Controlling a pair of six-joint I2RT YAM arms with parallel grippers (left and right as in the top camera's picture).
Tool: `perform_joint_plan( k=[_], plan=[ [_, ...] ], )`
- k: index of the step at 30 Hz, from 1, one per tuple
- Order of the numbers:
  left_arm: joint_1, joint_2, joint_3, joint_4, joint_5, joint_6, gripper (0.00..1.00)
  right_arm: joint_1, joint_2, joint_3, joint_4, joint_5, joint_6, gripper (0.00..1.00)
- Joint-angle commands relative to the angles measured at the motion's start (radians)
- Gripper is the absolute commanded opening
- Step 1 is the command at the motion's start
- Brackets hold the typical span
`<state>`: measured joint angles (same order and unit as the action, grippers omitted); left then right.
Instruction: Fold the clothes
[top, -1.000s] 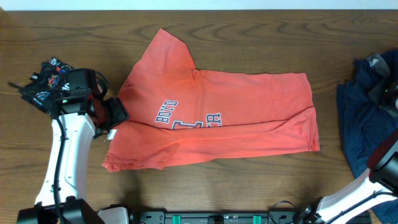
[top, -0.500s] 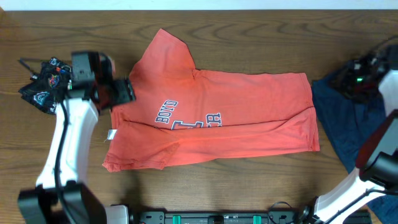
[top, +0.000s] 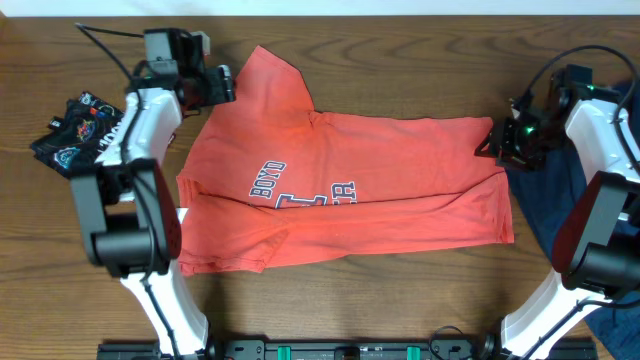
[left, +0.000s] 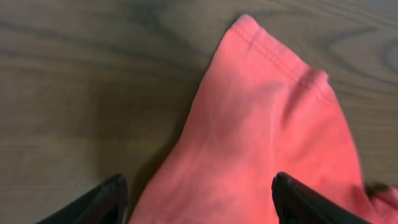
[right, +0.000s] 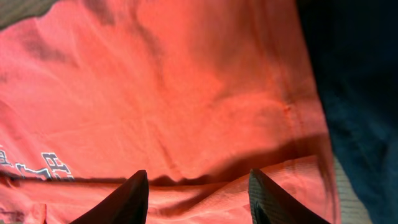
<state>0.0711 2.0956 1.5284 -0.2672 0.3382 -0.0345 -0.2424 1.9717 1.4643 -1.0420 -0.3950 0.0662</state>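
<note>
1. Jaws of the left gripper (top: 222, 82) stand apart and hold nothing. In its wrist view the two dark tips sit over the near part of the sleeve (left: 267, 112), with bare table (left: 74, 93) to one side.
2. The right gripper (top: 497, 145) is also spread and empty. Its wrist view looks down on the hem end of the shirt (right: 186, 87), with the navy garment (right: 354, 93) just beside that edge.
3. The shirt (top: 380, 170) lies spread across the middle of the table. Its sleeve points to the far left corner and its hem is at the right. A long crease runs below the lettering (top: 300, 188), so the near edge seems already turned up.
4. The black garment (top: 75, 132) lies apart at the left. The navy garment (top: 540, 205) lies at the right, touching or nearly touching the hem.
5. Step in hand, as I judge it: both arms are lining up on the far edge, one at each end, for the next lengthwise fold.
6. The next move calls for each gripper to come down and pinch only the shirt's edge. On the right that means cloth from the hem, not the navy one. Then both should lift together and carry the far edge toward the near side, evenly, so the cloth does not skew.
</note>
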Motion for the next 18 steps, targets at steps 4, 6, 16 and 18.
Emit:
perform_joint_plan(
  k=[4,6,16,18],
  plan=[
    [-0.010,0.101,0.026,0.135,0.013,0.019,0.76,0.053,-0.030,0.013,-0.012,0.003,-0.011,0.50],
    [-0.017,0.124,0.026,0.163,0.013,0.020,0.77,0.064,-0.030,0.013,-0.008,0.004,-0.002,0.50],
    [-0.078,0.167,0.026,0.126,0.013,0.042,0.71,0.099,-0.030,0.013,0.046,0.078,0.059,0.50],
    [-0.082,0.167,0.026,0.111,0.009,0.042,0.49,0.099,-0.030,0.013,0.083,0.105,0.069,0.51]
  ],
)
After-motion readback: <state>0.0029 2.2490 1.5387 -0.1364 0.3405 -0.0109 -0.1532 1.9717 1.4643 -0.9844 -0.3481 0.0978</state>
